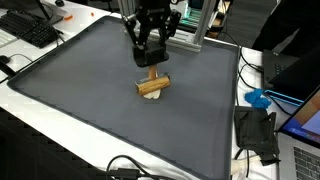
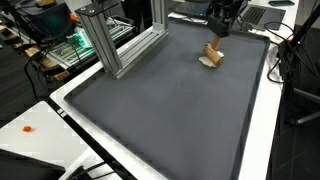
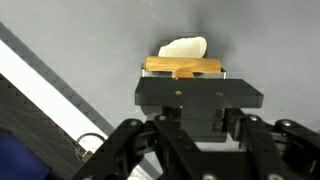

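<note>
My gripper (image 1: 151,60) hangs over the far middle of a dark grey mat (image 1: 90,100), shut on the upright stem of a T-shaped wooden piece (image 1: 153,83). The piece's crossbar lies level just above the mat. A cream lump (image 1: 149,94) rests on the mat under and in front of the bar; I cannot tell whether they touch. In an exterior view the gripper (image 2: 219,30) stands at the mat's far end over the wooden piece (image 2: 213,52) and the lump (image 2: 207,63). In the wrist view the bar (image 3: 185,66) and the lump (image 3: 183,46) lie beyond the gripper (image 3: 186,80).
An aluminium frame (image 2: 125,40) stands along one side of the mat, also behind the gripper (image 1: 192,30). A keyboard (image 1: 30,30) lies off the mat's corner. A blue object (image 1: 258,98), a black device (image 1: 258,135) and a laptop (image 1: 305,130) sit beside the mat's edge.
</note>
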Robot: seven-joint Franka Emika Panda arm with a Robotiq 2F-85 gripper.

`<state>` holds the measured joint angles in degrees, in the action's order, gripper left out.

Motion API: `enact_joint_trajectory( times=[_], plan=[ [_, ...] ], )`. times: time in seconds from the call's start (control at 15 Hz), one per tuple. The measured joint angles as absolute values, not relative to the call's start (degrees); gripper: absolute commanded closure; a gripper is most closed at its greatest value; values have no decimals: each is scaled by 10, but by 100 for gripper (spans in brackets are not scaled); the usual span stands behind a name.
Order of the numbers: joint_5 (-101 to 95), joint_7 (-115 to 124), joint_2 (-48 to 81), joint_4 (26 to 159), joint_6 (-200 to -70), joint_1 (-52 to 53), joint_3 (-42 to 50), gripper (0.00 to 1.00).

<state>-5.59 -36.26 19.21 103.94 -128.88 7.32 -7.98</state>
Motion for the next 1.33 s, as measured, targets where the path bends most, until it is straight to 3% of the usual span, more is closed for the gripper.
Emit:
enact_joint_trajectory(
  times=[1.33],
  plan=[
    [-44, -336, 209, 1032, -1322, 70, -95, 73]
  ],
)
